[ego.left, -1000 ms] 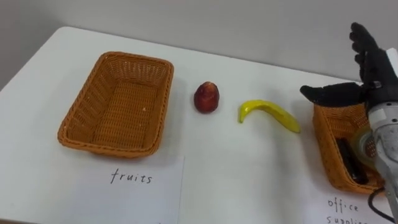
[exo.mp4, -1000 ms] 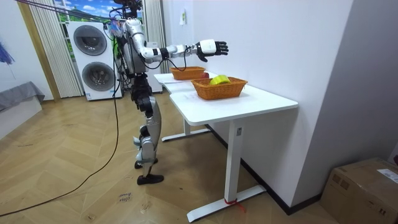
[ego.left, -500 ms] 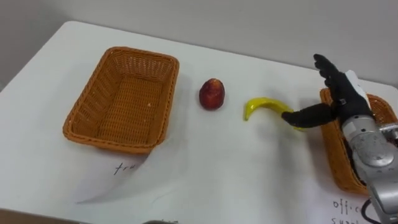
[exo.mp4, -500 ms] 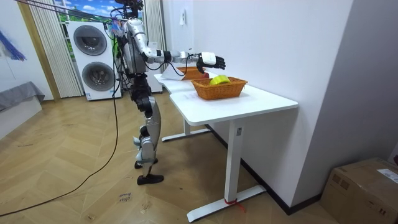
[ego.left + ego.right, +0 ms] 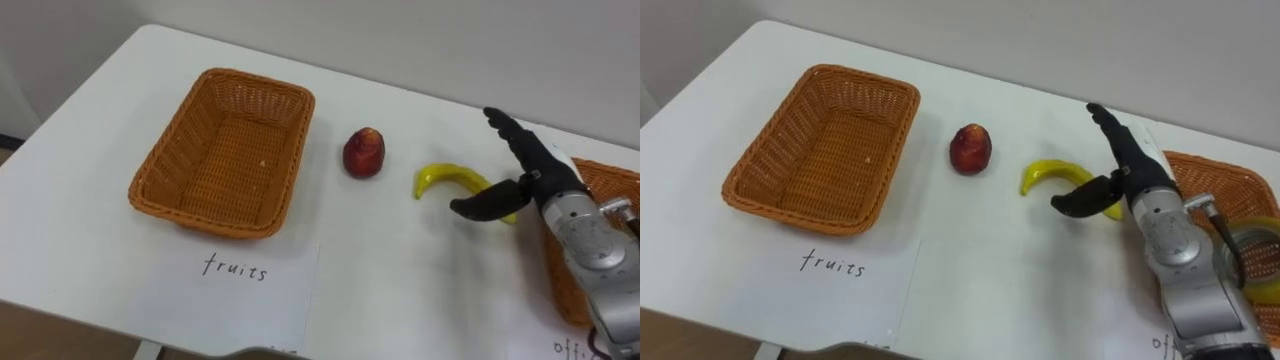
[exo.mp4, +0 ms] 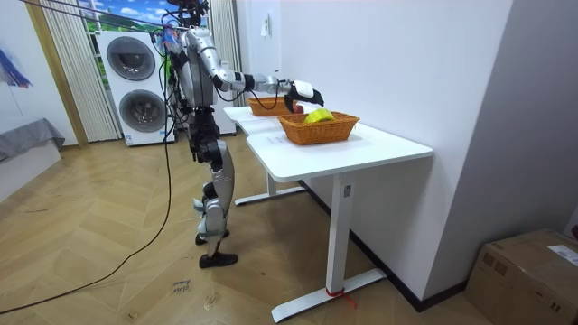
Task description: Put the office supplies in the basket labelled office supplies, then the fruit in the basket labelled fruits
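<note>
The banana [image 5: 447,179] is lying on the white desk [image 5: 400,270], just right of a red fruit [image 5: 364,153] and well apart from the fruit basket [image 5: 205,220] at the left. The right robot hand [image 5: 538,172] is hanging open over the banana's right end, fingers straight and thumb spread, beside the other basket [image 5: 1225,175].

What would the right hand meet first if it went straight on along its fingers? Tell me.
Likely nothing: the right hand, open, points its fingers toward the far edge of the table, over bare top. The banana lies left of that line, by the thumb, though the hand's height above it is unclear.
</note>
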You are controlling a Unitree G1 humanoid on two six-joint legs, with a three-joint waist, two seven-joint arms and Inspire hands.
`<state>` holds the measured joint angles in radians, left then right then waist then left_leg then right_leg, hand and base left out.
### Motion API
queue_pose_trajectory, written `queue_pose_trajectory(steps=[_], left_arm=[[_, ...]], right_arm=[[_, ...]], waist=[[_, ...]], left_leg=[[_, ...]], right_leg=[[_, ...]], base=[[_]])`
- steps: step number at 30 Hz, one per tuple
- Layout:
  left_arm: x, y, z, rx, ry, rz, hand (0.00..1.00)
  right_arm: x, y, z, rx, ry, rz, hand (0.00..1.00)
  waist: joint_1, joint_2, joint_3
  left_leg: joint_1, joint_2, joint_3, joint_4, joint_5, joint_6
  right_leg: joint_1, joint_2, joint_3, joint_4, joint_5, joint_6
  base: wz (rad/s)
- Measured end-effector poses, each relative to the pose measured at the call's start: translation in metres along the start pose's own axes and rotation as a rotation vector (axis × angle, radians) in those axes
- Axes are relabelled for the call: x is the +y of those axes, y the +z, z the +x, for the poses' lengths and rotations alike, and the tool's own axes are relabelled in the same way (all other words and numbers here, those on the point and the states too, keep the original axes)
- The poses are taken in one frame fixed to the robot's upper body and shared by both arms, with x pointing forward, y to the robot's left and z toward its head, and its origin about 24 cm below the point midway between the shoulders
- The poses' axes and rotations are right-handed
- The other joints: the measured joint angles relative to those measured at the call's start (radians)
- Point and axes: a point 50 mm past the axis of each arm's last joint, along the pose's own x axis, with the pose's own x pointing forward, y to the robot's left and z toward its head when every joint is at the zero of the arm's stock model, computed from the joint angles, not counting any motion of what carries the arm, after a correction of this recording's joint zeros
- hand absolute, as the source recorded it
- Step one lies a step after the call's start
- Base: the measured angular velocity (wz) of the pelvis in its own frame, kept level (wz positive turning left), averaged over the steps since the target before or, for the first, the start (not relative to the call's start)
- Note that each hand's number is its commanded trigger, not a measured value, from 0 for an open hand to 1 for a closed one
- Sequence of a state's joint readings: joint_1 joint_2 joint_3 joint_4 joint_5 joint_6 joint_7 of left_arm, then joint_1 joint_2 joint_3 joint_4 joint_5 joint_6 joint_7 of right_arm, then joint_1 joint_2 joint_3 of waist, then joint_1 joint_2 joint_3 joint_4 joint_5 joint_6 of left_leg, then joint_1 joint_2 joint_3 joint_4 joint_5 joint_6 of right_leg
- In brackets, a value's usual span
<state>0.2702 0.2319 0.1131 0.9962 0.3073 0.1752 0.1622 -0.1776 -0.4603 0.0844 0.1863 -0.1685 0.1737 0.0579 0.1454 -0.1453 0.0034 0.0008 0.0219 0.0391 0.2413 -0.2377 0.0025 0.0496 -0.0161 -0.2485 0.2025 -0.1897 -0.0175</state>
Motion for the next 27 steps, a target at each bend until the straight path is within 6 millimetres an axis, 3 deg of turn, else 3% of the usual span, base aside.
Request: queue_pose_trajectory(steps=[7, 20, 23, 27], left_arm=[[0.001, 0.003, 0.0, -0.009, -0.001, -0.001, 0.0], [0.001, 0.003, 0.001, -0.013, -0.019, -0.001, 0.0], [0.002, 0.003, 0.001, -0.013, -0.018, -0.001, 0.0], [0.003, 0.003, 0.001, -0.01, -0.013, 0.001, 0.0]], right_arm=[[-0.005, 0.012, 0.006, -0.037, -0.001, -0.023, 0.0], [-0.007, 0.006, 0.009, 0.003, 0.0, -0.144, 0.0], [-0.005, -0.002, 0.009, 0.036, 0.006, -0.171, 0.0], [-0.001, -0.019, 0.01, 0.11, 0.029, -0.193, 0.0]], waist=[[0.0, -0.01, 0.0001], [0.004, -0.007, 0.0072], [0.008, -0.008, 0.0063], [0.027, -0.02, -0.001]], left_leg=[[-0.006, -0.002, -0.016, 0.015, 0.001, -0.001], [-0.015, -0.002, -0.018, 0.025, 0.001, -0.001], [-0.014, -0.002, -0.017, 0.023, 0.001, -0.001], [-0.007, -0.001, -0.014, 0.015, 0.002, -0.002]], right_leg=[[0.001, 0.0, -0.003, 0.0, 0.0, 0.0], [0.001, -0.001, -0.017, 0.001, 0.0, 0.0], [0.001, -0.001, -0.017, 0.002, 0.0, 0.0], [0.002, -0.001, -0.015, 0.002, 0.0, 0.0]], base=[[0.04], [0.01], [0.0], [-0.03]])
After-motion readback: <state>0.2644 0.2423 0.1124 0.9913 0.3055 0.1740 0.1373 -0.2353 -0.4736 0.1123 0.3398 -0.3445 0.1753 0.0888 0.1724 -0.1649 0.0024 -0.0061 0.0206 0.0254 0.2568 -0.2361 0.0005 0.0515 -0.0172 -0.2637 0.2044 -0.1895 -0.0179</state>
